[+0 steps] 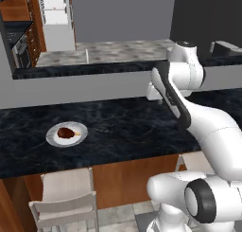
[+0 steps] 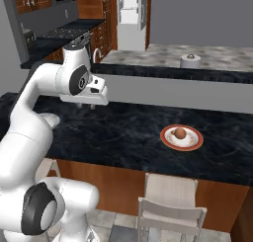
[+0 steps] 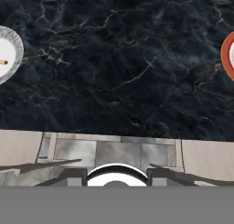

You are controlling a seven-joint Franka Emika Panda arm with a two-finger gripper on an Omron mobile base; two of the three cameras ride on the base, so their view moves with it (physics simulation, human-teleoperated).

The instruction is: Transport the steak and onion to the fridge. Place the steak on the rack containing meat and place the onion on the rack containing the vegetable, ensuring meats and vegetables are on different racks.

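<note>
Pincer [image 2: 86, 105] hangs empty over the dark surface [image 2: 123, 132], its spread unclear — steak [image 1: 66, 132] and onion [image 2: 180, 133] sit plated, nothing moved yet.

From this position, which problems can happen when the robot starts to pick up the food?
The steak and the onion each lie on a separate plate, far apart on the dark counter, and the gripper hangs over the bare stretch between them, so it must reach far sideways. The onion is round and could roll off its red-rimmed plate if nudged. The fridge stands far behind the counter.
</note>
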